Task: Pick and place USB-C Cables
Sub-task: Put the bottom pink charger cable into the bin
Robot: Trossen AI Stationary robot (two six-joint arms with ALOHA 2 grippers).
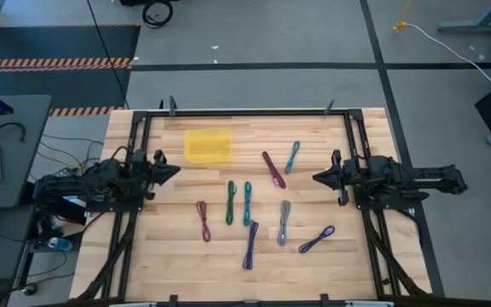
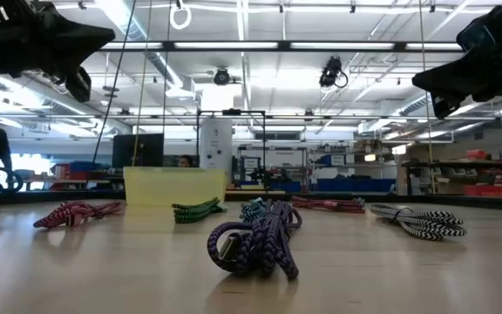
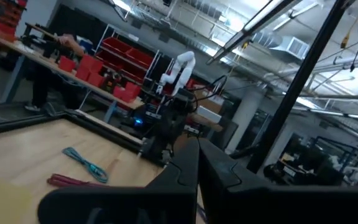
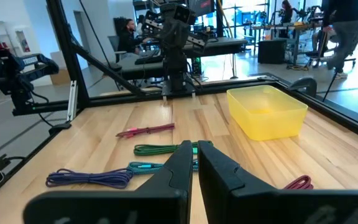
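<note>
Several folded USB-C cables lie flat on the wooden table: a maroon one (image 1: 274, 169), teal ones (image 1: 292, 157) (image 1: 248, 203), a green one (image 1: 230, 202), a pink-purple one (image 1: 203, 220), purple ones (image 1: 251, 245) (image 1: 316, 240) and a grey one (image 1: 285, 223). My left gripper (image 1: 170, 170) hovers shut at the table's left side, above the surface and apart from every cable. My right gripper (image 1: 320, 177) hovers shut at the right side, just right of a teal cable. The right wrist view shows green (image 4: 163, 149), teal (image 4: 145, 166) and purple (image 4: 89, 178) cables ahead of its fingers.
A small yellow tray (image 1: 208, 145) stands on the far part of the table, between the arms and nearer the left one. A dark metal frame (image 1: 254, 111) runs along the table's edges. Bare wood lies along the near edge. People work at benches in the room beyond.
</note>
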